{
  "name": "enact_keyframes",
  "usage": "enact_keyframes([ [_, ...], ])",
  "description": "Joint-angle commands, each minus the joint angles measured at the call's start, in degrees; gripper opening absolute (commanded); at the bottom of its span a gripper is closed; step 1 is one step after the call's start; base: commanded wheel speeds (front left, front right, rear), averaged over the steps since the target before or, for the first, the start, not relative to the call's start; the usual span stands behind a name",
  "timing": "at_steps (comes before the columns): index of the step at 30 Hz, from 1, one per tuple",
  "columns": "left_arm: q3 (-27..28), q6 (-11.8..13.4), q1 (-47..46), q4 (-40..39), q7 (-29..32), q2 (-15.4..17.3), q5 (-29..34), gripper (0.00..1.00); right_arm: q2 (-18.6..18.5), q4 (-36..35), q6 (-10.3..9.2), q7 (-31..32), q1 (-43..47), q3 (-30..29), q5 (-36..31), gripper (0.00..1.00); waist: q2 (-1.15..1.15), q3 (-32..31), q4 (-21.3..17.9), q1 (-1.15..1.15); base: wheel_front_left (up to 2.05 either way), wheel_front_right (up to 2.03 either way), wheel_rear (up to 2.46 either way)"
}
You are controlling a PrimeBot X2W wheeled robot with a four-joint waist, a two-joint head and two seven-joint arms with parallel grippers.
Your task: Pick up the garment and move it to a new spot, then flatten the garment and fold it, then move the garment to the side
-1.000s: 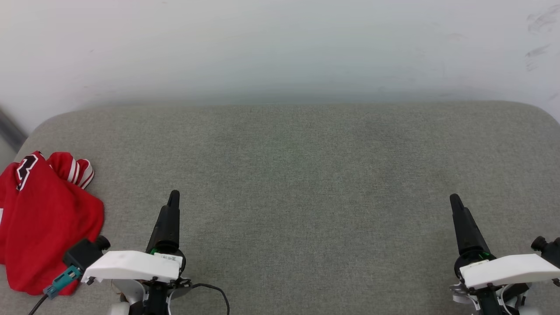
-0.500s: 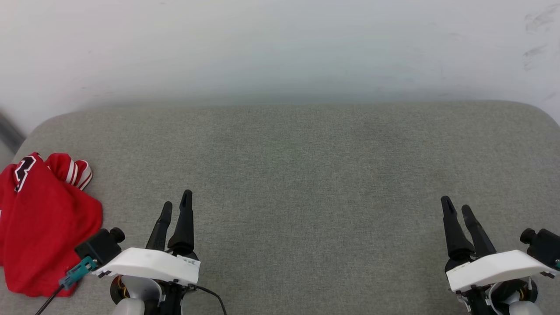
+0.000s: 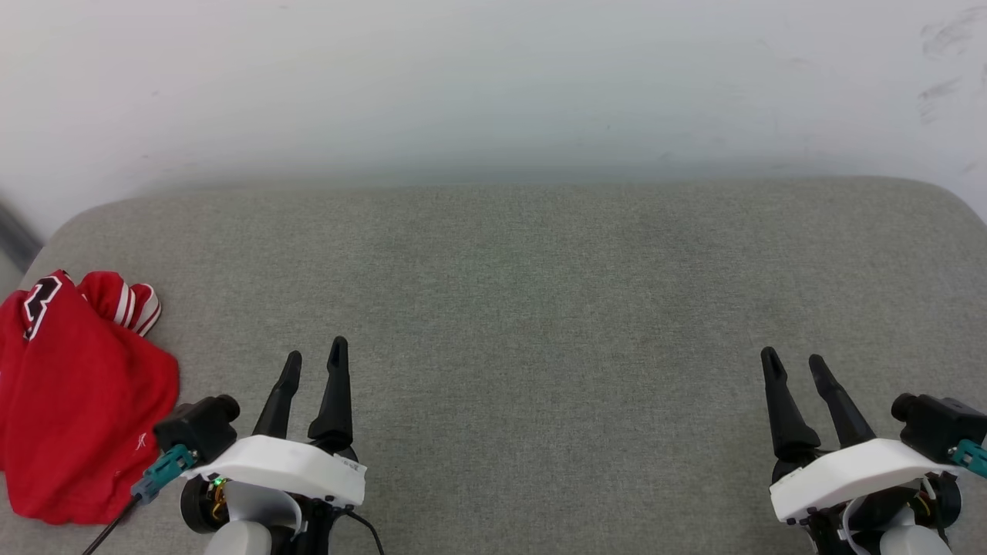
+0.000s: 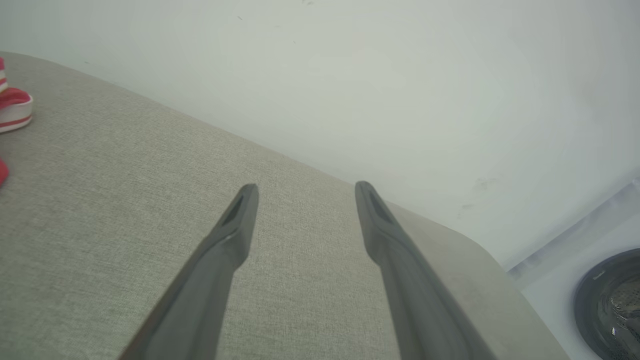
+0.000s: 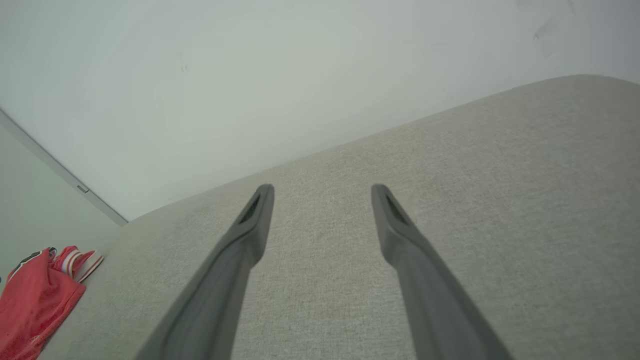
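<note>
The garment (image 3: 73, 401), a red jersey with striped trim and a black white-edged number, lies bunched at the left edge of the grey cushioned surface (image 3: 524, 293). Its striped trim (image 4: 12, 107) peeks in at the left wrist view's left edge, and the garment (image 5: 35, 300) lies at the right wrist view's lower left. My left gripper (image 3: 314, 356) hovers open just right of the garment, nothing between its fingers. My right gripper (image 3: 793, 362) is open and empty at the lower right, far from the cloth.
A pale wall (image 3: 493, 85) rises behind the surface's far edge. The surface has rounded corners at left and right. A dark round object (image 4: 607, 300) sits on the floor beyond the surface's corner in the left wrist view.
Both wrists have turned, so each gripper now shows its two fingers side by side and spread. Both arms have drifted slightly inward. The garment lies as before.
</note>
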Motion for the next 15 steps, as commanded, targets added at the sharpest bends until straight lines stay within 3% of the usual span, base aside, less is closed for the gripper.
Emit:
enact_keyframes([
  [1,-0.17,0.16,-1.36,-0.28,-0.63,0.36,1.8,1.0,0.02,-0.77,-0.01,-0.5,-0.74,0.13,-1.99,1.0,0.0,0.0,0.09,0.0,0.0,0.0,0.0],
  [15,-1.41,0.53,-1.97,0.47,-2.68,0.43,10.55,1.0,0.42,-0.96,-0.01,-1.42,-0.49,-0.11,-11.12,1.0,0.0,-0.02,0.74,0.0,0.0,0.0,0.0],
])
